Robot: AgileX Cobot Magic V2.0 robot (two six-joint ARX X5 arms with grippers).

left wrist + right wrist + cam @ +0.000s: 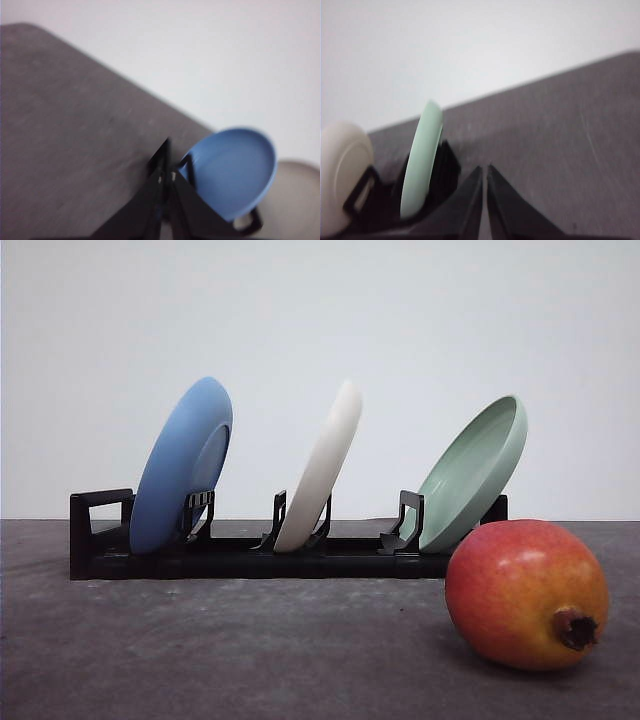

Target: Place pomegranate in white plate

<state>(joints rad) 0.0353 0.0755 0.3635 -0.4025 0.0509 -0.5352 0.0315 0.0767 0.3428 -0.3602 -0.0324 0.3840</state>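
The pomegranate lies on the table, just in front of the rack's green-plate end. The white plate stands tilted in the rack's middle slot. Left gripper and right gripper are both pressed together, empty, near the blue plate and green plate respectively.

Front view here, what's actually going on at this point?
Nothing is being handled yet. The pomegranate lies on the grey table, in front of the black rack. The white plate stands on edge in the rack between a blue plate and a pale green plate. The left tool and right tool are both shut, holding nothing.
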